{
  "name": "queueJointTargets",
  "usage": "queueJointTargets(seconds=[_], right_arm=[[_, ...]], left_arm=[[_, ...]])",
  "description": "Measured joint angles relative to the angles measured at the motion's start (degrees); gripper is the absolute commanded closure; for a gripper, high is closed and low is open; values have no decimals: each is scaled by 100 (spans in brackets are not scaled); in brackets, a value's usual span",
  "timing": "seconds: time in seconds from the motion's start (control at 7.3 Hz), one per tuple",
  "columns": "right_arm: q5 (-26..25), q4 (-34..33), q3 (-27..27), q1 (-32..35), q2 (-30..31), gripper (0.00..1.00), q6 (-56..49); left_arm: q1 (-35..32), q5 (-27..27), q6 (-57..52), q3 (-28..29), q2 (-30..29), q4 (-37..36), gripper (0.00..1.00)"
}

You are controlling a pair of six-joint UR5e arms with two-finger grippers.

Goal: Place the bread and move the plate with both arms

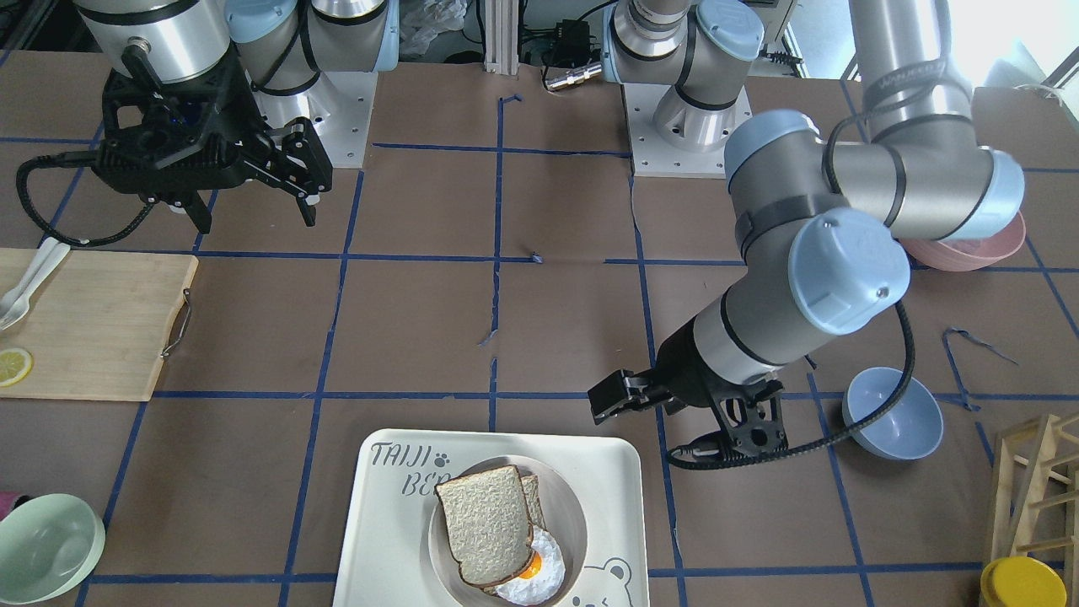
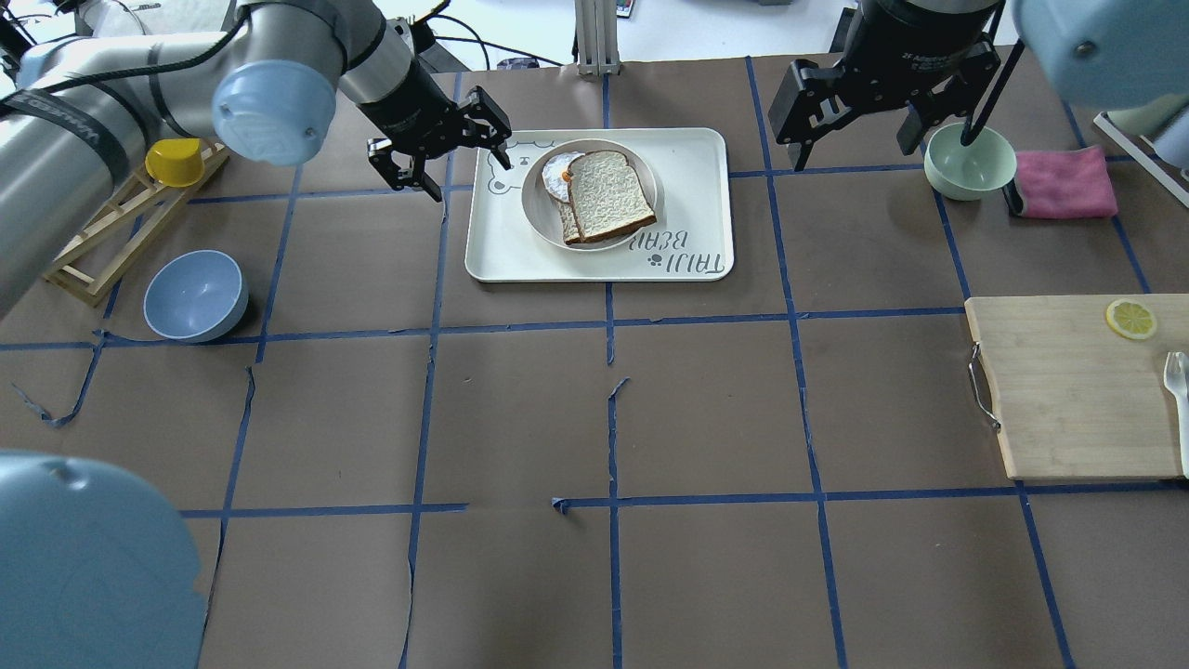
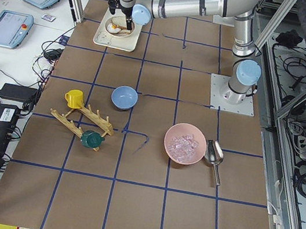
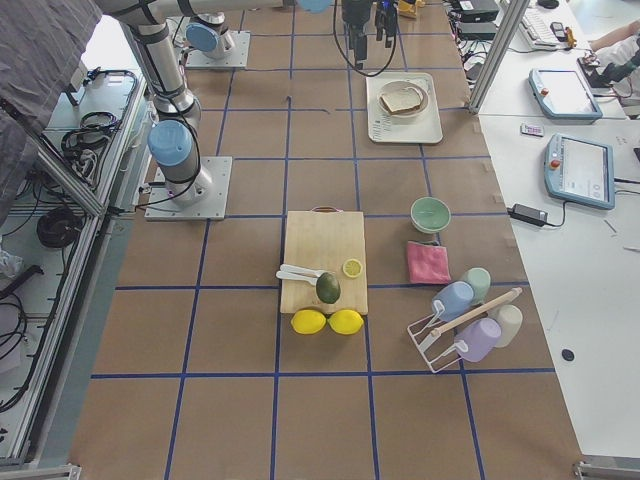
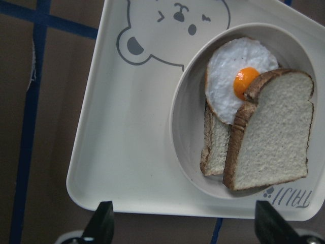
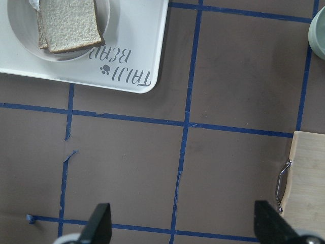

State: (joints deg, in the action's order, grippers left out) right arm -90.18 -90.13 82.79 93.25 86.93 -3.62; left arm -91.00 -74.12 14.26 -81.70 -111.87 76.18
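The bread (image 2: 608, 193) lies on the round cream plate (image 2: 531, 193), leaning on a smaller tan slice (image 5: 216, 147) and a fried egg (image 5: 233, 76). The plate stands on the white "TAIJI BEAR" tray (image 2: 687, 186). My left gripper (image 2: 469, 177) is open and empty, high above the tray's left edge; its wrist view shows the bread (image 5: 274, 137) and the plate (image 5: 190, 122) ahead. My right gripper (image 2: 841, 144) is open and empty, raised well to the right of the tray. In the front view the bread (image 1: 489, 527) shows at the bottom, the left gripper (image 1: 683, 417) beside the tray.
A light-blue bowl (image 2: 195, 295) and a wooden rack (image 2: 130, 223) with a yellow cup (image 2: 176, 160) stand at the left. A green bowl (image 2: 969, 160), a pink cloth (image 2: 1064, 183) and a cutting board (image 2: 1077, 386) with a lemon slice (image 2: 1130, 319) are on the right.
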Motion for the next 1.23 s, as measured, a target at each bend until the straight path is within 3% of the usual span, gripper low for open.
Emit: queueJointTargets(seconds=[0.55, 1.23], right_arm=[[-26, -6, 6, -10, 18, 0, 47], [-69, -16, 9, -17, 43, 0, 76]], left_arm=[[12, -1077, -378, -113, 1653, 1571, 0], [38, -1427, -801, -850, 2475, 1662, 0]])
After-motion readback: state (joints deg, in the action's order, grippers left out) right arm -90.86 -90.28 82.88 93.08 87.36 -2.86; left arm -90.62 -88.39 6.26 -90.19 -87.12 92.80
